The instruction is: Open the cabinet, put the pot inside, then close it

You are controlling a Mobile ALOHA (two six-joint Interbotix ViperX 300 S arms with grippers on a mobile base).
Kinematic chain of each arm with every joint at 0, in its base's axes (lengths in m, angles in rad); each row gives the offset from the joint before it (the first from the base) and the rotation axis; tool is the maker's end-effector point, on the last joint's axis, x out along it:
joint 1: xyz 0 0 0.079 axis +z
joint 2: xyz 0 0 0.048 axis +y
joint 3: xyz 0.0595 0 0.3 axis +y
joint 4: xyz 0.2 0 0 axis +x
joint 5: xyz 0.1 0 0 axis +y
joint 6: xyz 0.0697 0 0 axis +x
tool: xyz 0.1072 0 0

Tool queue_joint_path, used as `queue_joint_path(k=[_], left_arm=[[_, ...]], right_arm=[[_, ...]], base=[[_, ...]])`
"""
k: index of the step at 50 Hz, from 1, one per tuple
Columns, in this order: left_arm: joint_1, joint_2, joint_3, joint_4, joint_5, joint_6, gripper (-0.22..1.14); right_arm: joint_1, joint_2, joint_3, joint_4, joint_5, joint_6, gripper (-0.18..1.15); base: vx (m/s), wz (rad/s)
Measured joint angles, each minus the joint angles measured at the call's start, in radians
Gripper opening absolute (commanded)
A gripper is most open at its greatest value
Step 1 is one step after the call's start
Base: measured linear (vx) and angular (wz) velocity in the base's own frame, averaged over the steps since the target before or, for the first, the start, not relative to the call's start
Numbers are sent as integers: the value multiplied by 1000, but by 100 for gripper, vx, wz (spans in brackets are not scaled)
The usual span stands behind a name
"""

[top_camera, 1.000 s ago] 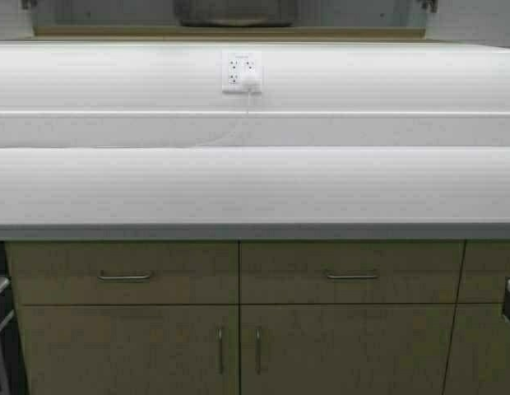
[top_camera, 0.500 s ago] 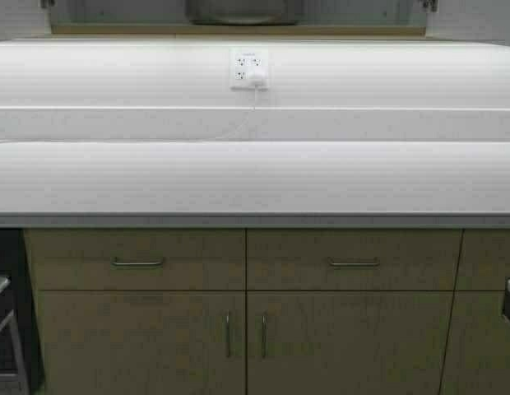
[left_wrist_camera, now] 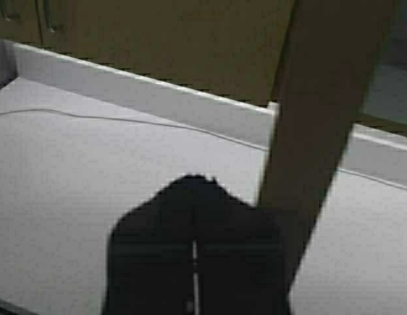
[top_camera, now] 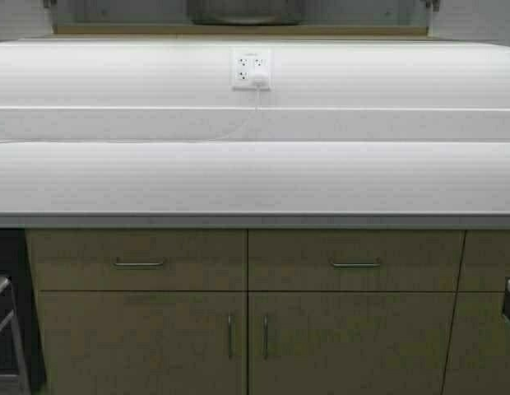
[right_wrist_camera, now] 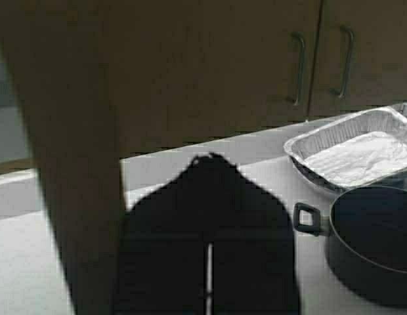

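The cabinet (top_camera: 238, 18) shows only as a strip at the top edge of the high view, open, with a dark grey metal vessel (top_camera: 245, 10) standing inside; only its lower part shows. Neither gripper shows in the high view. My left gripper (left_wrist_camera: 193, 180) is shut and empty, close beside the edge of a tan door (left_wrist_camera: 321, 118). My right gripper (right_wrist_camera: 210, 157) is shut and empty beside another tan door (right_wrist_camera: 65, 164). In the right wrist view a dark pot (right_wrist_camera: 374, 236) with a black loop handle (right_wrist_camera: 307, 218) sits on a white surface. I cannot tell whether it is the same vessel.
A white counter (top_camera: 255, 177) runs across in front, with a wall outlet (top_camera: 251, 69) and a cable above it. Below are beige drawers (top_camera: 140, 259) and lower doors (top_camera: 345, 346). A foil tray (right_wrist_camera: 354, 147) lies behind the pot. A cable (left_wrist_camera: 125, 119) crosses the counter.
The robot has moved: the whole scene has shifted up and slightly right in the high view, so more of the drawers and lower doors shows.
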State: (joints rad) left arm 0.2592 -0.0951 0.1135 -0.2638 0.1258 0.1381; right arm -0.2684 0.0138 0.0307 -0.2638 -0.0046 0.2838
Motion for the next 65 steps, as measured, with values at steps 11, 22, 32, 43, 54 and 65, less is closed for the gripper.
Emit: queue_joint_path(k=[11, 22, 32, 43, 54, 65], left_arm=[[-120, -57, 67, 0, 0, 3, 4], [-176, -181, 198, 14, 2, 46, 4], [-193, -284, 250, 44, 3, 69, 4], [-249, -264, 213, 44, 3, 69, 4], [-370, -163, 112, 43, 2, 63, 4], [-420, -40, -17, -15, 3, 54, 4]], right_arm=[[104, -80, 83, -2, 8, -6, 7], [195, -204, 215, -15, 9, -6, 7], [253, -328, 360, -15, 9, -3, 7], [307, -465, 518, -14, 11, 3, 7], [350, -528, 603, -12, 28, -5, 7], [351, -561, 624, -12, 55, 0, 7]], base=[[0, 0], [1, -1], [4, -2], [8, -1], [10, -4], [10, -1]])
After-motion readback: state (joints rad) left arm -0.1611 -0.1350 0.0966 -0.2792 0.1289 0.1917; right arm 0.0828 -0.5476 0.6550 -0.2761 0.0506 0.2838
